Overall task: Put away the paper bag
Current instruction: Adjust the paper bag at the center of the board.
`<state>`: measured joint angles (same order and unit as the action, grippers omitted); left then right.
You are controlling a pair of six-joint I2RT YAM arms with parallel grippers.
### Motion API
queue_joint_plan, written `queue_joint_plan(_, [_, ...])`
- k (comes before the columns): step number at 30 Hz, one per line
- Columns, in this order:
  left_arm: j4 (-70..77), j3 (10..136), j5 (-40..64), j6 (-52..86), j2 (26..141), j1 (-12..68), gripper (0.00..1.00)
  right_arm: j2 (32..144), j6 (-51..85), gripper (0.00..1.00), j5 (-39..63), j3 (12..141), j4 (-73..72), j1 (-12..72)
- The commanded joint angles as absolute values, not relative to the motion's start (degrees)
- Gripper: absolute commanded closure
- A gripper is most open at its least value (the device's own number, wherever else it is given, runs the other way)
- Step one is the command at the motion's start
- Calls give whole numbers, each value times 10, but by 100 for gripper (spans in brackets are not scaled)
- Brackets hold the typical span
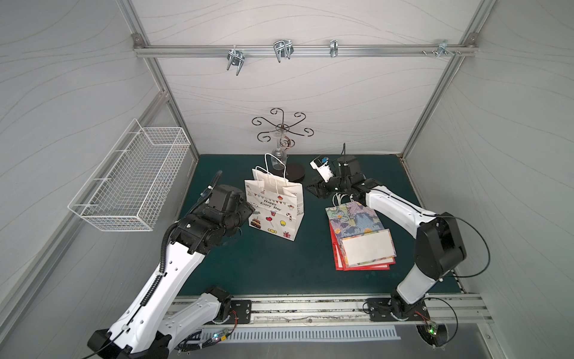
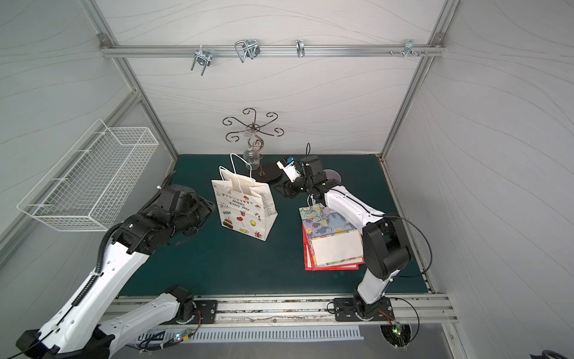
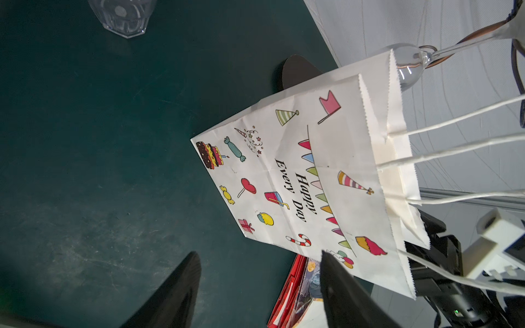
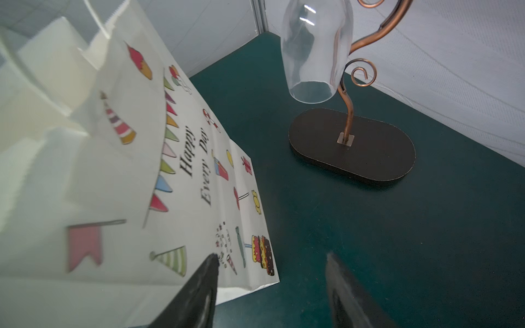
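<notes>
Paper bag [image 1: 273,214] stands before the rack [image 1: 295,174], flat bags [image 1: 362,241] at right.

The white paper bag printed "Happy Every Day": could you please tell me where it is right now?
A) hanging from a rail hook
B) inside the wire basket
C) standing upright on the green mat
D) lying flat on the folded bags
C: the paper bag stands upright on the green mat, its open top facing upward.

Matt white paper bag [image 1: 275,211]; scuffed matt green mat [image 1: 264,264]; clear glossy glass [image 4: 315,51].
</notes>
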<state>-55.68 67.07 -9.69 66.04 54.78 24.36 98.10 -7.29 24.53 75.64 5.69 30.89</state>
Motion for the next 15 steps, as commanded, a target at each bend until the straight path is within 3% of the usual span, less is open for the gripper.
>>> queue_joint_plan(1, [-531, 686, -57, 669, 551, 242, 27, 1008, -66, 41, 299, 788, 57, 316])
queue_joint_plan(9, [-524, 718, -57, 663, 584, 244, 17, 986, -91, 42, 465, 755, 61, 349])
queue_joint_plan(15, [-517, 714, -97, 657, 589, 243, 16, 952, -116, 41, 513, 711, 66, 385])
